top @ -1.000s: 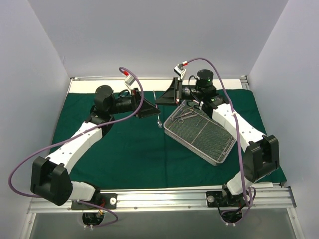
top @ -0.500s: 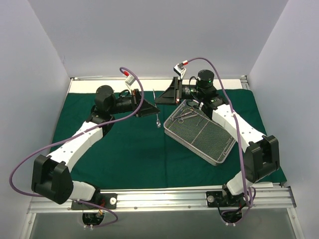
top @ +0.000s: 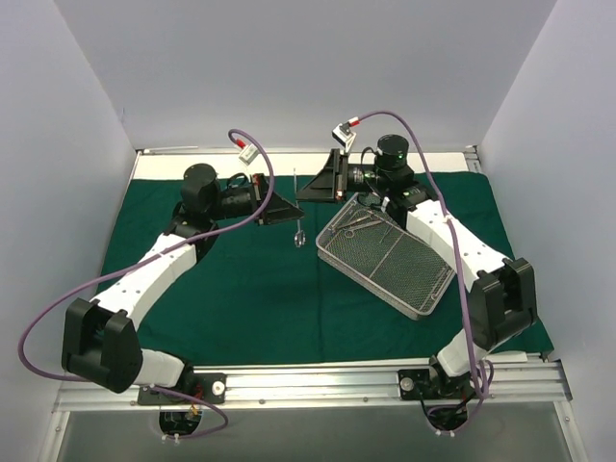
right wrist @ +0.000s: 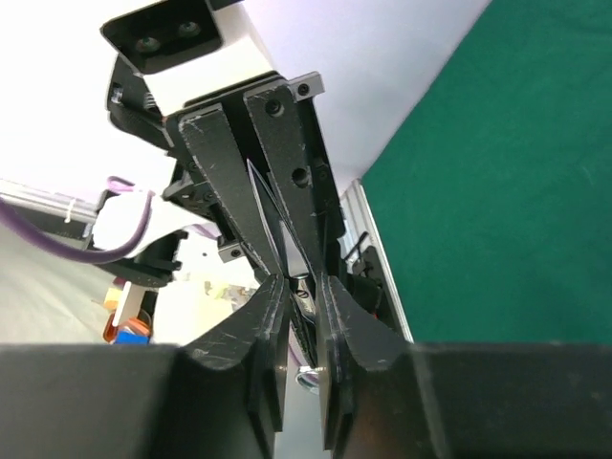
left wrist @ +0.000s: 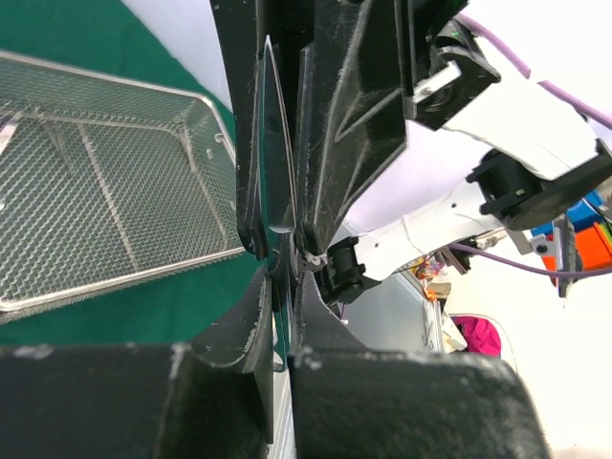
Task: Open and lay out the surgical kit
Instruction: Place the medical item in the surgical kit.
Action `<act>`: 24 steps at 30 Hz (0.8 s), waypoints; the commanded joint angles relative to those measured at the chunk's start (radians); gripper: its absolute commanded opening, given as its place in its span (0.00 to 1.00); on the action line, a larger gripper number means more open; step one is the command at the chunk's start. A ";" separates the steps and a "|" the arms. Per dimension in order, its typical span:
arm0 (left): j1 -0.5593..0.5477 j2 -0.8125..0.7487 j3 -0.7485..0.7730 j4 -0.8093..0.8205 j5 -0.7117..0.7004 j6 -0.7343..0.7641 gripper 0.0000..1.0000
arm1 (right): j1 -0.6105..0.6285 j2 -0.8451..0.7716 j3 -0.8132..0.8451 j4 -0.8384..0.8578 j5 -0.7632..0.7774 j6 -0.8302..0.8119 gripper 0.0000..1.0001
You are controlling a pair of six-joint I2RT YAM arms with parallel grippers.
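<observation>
Green drape was found opened and spread flat. Mesh tray was exposed on it right of centre, skewed, long axis running far-left to near-right. Several slim steel instruments were seen bunched in the tray's far-left corner.

One instrument was out of the tray, just left of that corner, between the two arms. In the top view its long axis was read as far-to-near, ring handles at the near end, tip at the far end. Whether it hung vertical or lay level could not be told from that view.

Left fingers and right fingers were pointed tip to tip and met at the instrument's mid-shaft, the right pair coming in from slightly farther back.
- Left wrist view: left fingers were pressed together on a thin sliver and judged clamped on the instrument.
- Right wrist view: right fingers were nearly together with a narrow slit between them. Contact with the steel could not be confirmed, so whether they gripped cannot be told.

The step in hand was judged to be laying this instrument out on the drape, possibly by a handover. Bare drape lay left of and nearer than the meeting point, on the left arm's side, so the left arm was judged better placed for the lay-down. The tray and its instruments lay just to the right, closer to the right arm. The slim shaft could pivot in a mid-shaft grip, so a level, slow set-down was judged necessary.
</observation>
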 commanded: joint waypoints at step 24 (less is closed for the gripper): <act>0.025 0.575 0.667 -1.460 -1.225 0.367 0.02 | -0.257 0.184 0.307 -1.073 0.771 -0.558 0.69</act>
